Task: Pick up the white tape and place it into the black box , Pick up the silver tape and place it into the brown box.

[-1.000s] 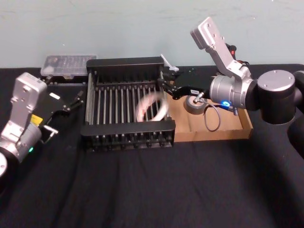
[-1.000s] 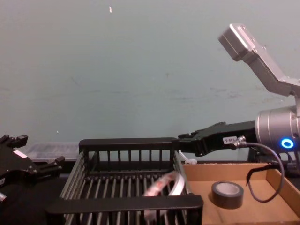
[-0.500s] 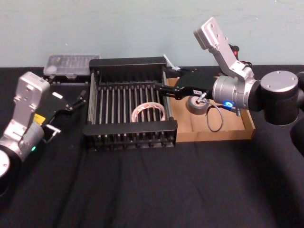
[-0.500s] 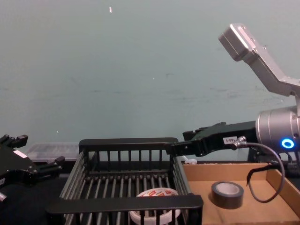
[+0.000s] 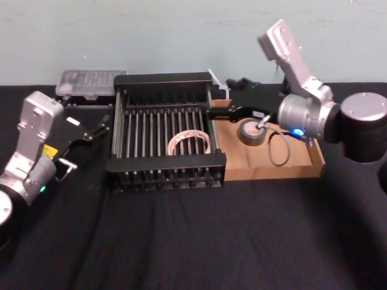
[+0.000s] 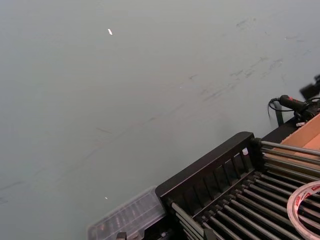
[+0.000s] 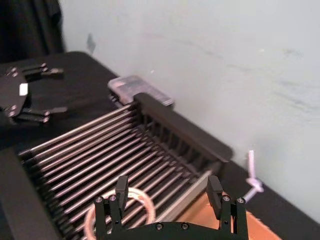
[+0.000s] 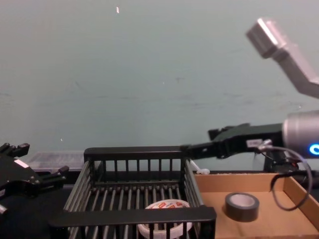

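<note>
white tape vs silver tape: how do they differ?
The white tape is wider across and flatter; the silver tape is smaller and thicker. The white tape carries red print; the silver tape is plain grey. The white tape sits in the black box, the silver tape in the brown box. Both lie flat, ungripped.

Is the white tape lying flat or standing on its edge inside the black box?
Flat: the white tape rests on the black box bars, its hole facing up.

Clear plastic case [image 5: 89, 82] at the back, black tablecloth [image 5: 193, 241] — wall-to-front, scuffed pale wall [image 5: 151, 36] behind
</note>
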Robot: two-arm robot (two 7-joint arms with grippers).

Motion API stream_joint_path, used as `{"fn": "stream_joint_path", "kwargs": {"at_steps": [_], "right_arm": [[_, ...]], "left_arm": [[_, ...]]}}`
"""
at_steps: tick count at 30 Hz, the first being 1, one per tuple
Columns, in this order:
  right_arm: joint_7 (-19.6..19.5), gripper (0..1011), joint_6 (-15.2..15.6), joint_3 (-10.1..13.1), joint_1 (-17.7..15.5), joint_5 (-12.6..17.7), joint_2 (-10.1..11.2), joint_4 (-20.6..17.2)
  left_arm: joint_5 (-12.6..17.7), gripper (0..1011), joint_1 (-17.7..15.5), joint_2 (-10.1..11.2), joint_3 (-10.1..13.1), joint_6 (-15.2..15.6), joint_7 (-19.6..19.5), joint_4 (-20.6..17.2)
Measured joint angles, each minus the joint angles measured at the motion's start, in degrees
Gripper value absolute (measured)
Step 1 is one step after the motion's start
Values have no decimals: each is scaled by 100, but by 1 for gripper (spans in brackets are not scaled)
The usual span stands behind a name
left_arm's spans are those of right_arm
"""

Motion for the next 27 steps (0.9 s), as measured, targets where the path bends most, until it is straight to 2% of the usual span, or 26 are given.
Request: {"fn": "stream_joint_path", "kwargs": {"at_steps": [3,7,10,14,16,21,27], "right_arm": [[-206,1002,-199,176,-196,-11,89,-226],[-528,1002,-602,437,-585,-166,306,-654],[-674,1002,-780,598,-831,-229,444,-890],[-927,1002,-1008,819,-1238,-340,626,-1202],[-1123,1002,-1173,988,-1568,-424,744,-1392],[-1445,1002,-1406,1249,-2101,-532,866,-1606],[-1906,1002,-1637,1478,-2679,-759,862,-1775]], "left_arm": [[0,1001,0,0,0,0,0,0],[0,1001,0,0,1,0,0,0],[0,1001,-1,0,0,0,0,0],[0,1001,0,0,0,0,0,0],[0,1002,-1,0,0,0,0,0],[0,1001,0,0,0,0,0,0],[0,1001,0,0,0,0,0,0]]}}
